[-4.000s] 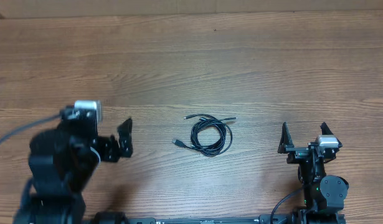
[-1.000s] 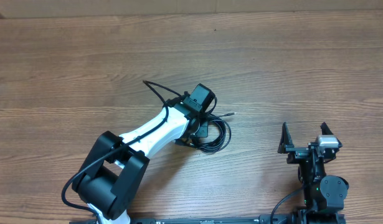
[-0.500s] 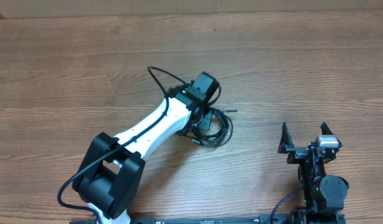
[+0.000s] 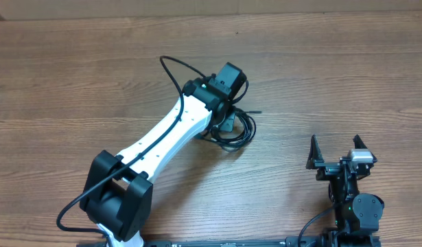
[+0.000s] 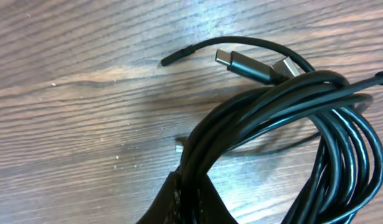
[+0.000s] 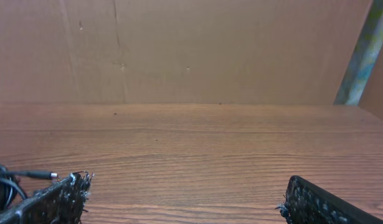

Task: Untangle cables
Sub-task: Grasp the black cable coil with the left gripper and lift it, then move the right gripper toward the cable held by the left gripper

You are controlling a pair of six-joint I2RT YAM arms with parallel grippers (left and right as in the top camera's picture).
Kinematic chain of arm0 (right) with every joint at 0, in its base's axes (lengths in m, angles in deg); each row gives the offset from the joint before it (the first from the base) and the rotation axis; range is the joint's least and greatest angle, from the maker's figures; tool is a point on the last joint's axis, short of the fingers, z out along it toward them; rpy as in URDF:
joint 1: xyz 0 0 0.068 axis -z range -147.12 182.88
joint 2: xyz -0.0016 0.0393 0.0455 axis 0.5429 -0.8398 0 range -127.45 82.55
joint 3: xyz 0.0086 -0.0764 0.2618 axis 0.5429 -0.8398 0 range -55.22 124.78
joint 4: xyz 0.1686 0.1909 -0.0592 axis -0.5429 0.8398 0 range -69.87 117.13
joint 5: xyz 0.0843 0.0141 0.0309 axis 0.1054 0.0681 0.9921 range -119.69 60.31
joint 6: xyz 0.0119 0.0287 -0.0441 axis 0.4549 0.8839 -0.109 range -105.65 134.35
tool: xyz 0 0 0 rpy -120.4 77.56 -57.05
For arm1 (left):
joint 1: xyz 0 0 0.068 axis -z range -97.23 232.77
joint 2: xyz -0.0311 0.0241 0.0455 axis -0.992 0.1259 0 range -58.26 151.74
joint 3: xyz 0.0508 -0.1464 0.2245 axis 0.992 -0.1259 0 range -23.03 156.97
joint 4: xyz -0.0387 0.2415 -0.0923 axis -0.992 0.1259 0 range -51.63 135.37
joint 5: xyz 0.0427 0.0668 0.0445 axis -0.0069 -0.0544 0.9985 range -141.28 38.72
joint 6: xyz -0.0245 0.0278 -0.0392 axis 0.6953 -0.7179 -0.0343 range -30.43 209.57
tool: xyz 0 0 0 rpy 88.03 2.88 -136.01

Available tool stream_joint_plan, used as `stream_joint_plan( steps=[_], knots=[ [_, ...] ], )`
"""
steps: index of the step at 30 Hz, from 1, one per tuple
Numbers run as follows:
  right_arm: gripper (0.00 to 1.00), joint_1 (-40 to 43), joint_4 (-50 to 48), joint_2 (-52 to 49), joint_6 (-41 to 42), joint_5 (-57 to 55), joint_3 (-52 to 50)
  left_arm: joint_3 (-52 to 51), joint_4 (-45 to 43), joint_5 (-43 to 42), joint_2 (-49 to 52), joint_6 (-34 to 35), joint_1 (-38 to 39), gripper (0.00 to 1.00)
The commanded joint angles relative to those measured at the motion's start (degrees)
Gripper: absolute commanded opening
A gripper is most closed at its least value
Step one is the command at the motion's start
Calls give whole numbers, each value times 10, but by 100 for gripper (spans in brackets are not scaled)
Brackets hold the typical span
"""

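The cables (image 4: 241,134) are a coil of thin black cords held up above the wooden table, a little right of centre. My left gripper (image 4: 224,125) reaches over the coil's left side and is shut on several of its strands. In the left wrist view the strands (image 5: 272,124) run up out of the shut gripper (image 5: 188,202), with a dark metal plug (image 5: 241,63) and a thin tip (image 5: 177,57) lying loose beyond. My right gripper (image 4: 335,151) stands open at the front right, well apart from the coil. Its fingers (image 6: 54,199) hold nothing, and a bit of cable (image 6: 4,180) shows at the far left.
The left arm's own thicker wire (image 4: 176,68) arcs above its white forearm (image 4: 166,140). A brown cardboard wall (image 6: 191,50) closes the table's far side. Bare wood (image 4: 334,82) lies between the coil and the right arm.
The left arm came over from the left and shut on the coil. Over the last second it has carried the coil slightly toward the far side and right. The right arm has not moved.
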Motion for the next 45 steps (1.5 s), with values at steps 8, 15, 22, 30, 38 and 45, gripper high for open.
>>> stream_joint_plan(
  steps=[8, 15, 22, 30, 38, 45],
  knots=[
    [100, 2, -3, 5, 3, -1, -6, 119, 80, 64, 3, -6, -3, 4],
    [100, 2, -3, 5, 3, -1, -6, 167, 123, 96, 0, -3, -3, 4],
    [100, 2, -3, 5, 3, -1, -6, 178, 141, 99, -29, -1, -3, 4],
    [100, 2, -3, 5, 3, -1, -6, 178, 148, 99, -94, 40, -3, 4],
    [100, 2, -3, 5, 3, -1, -6, 178, 150, 98, -131, 78, -3, 4],
    [100, 2, -3, 5, 3, -1, -6, 178, 152, 93, -129, 78, -3, 4]
  ],
)
